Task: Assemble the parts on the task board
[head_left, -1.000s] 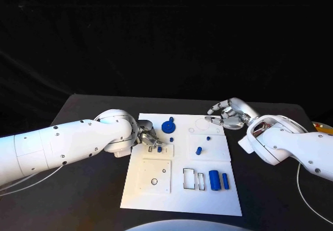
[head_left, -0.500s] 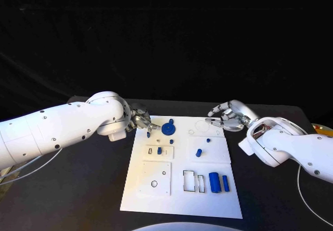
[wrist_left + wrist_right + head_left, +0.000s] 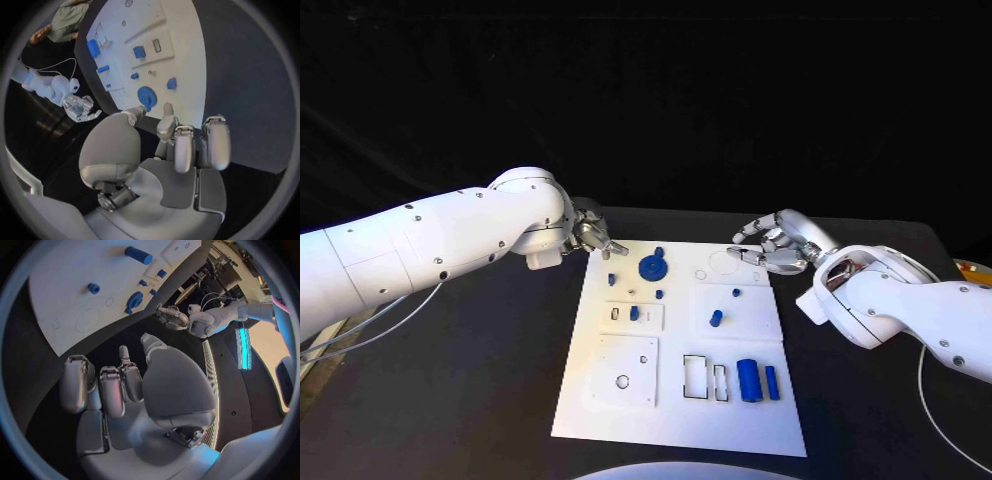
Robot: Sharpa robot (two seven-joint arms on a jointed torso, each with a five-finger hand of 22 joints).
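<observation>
At the board's far left corner: left hand (image 3: 596, 238), above the black table (image 3: 459, 390) just beside the edge, fingers loosely apart, nothing held.
By the far right corner: right hand (image 3: 773, 245), fingers loosely curled but apart, nothing held.
Board (image 3: 733, 425): flat in the middle of the table, between the two arms.
Parts, placement: all on the board, none in either hand; round disc (image 3: 651, 267) nearest the left hand, thick cylinder (image 3: 747, 377) and thin cylinder (image 3: 772, 382) side by side near the right edge.
Risk, nudging: likely to knock the disc or a neighbouring small peg (image 3: 612, 279) out of place if the left hand comes down too close.
Risk, slipping: small pegs probably hard to pinch, easy to drop or roll off the board.
Risk, misfit: possible jam if a cylinder goes into a rectangular slot (image 3: 694, 371) tilted.
Risk, board: may slide if pressed sideways.
Count, hands: two.
Count, boards: one.
Count, discs: one.
Count, cylinders: two.
Count, small pegs: five, as far as can be told.
Count, rectangular slots: at least three.
</observation>
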